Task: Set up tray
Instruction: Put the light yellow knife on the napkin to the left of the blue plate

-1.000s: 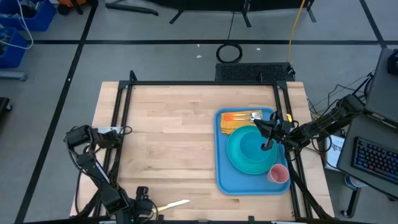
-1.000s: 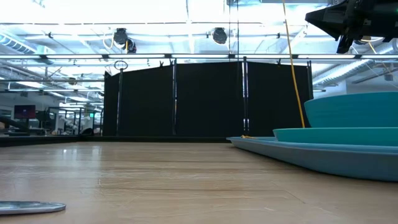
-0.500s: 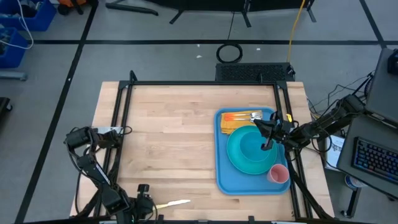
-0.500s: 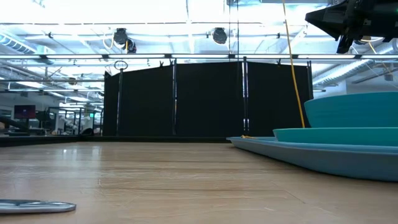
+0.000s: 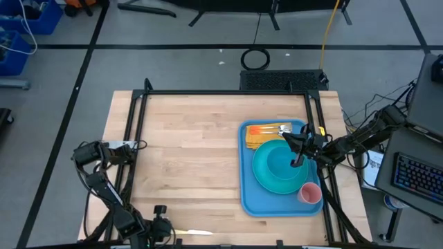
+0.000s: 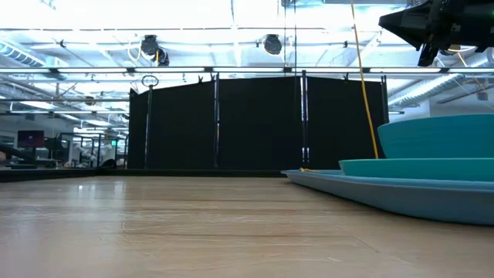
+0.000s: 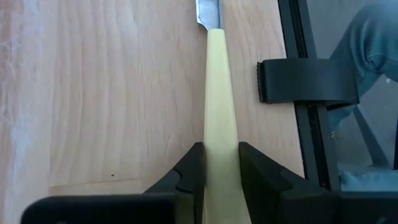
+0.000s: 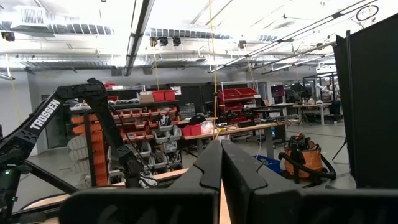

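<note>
A wooden table sits under two dark robot arms. On its right half lies the tray, large and bright blue, its long sides running from near to far. Inside it, a round turquoise plate fills the middle, with a turquoise bowl resting on top. A yellow-orange napkin lies along the tray's far end with silver cutlery on it, and a pink cup stands in the near right corner.

The right gripper hangs over the bowl, above the tray, its fingers pressed together and holding nothing.

At the table's near left edge, the left gripper is low over the wood. Its fingers sit against both sides of the pale yellow handle of a knife, which lies flat with its metal blade pointing away from the gripper. A black frame rail runs just beside the knife.
</note>
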`<state>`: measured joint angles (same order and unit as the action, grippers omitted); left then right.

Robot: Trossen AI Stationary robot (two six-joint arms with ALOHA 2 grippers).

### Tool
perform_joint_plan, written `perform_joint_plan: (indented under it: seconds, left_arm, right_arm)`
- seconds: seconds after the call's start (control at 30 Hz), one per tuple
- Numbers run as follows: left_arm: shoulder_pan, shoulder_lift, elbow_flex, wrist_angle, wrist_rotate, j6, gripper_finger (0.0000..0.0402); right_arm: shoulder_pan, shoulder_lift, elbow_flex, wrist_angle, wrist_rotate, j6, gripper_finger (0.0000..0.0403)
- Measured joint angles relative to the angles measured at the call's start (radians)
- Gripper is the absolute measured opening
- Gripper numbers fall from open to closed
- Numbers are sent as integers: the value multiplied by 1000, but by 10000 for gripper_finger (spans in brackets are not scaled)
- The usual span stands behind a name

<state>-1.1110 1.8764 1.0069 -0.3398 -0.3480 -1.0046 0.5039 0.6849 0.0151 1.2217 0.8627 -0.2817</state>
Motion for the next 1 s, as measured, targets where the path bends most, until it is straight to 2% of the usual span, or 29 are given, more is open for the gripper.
perform_joint_plan:
  seconds: [0.4, 0.53, 0.7, 1.0]
  left_arm:
    - [30, -75, -4, -34, 60, 58, 79]
    - [45, -90, -4, -118, -2, 80, 79]
    - [65, -92, -4, -241, 10, 75, 79]
    - [71, -93, -3, -390, -121, 52, 79]
  right_arm:
    - [0, 0, 0, 0, 0, 0, 0]
    - [0, 0, 0, 0, 0, 0, 0]
    - [0, 0, 0, 0, 0, 0, 0]
    - [0, 0, 0, 0, 0, 0, 0]
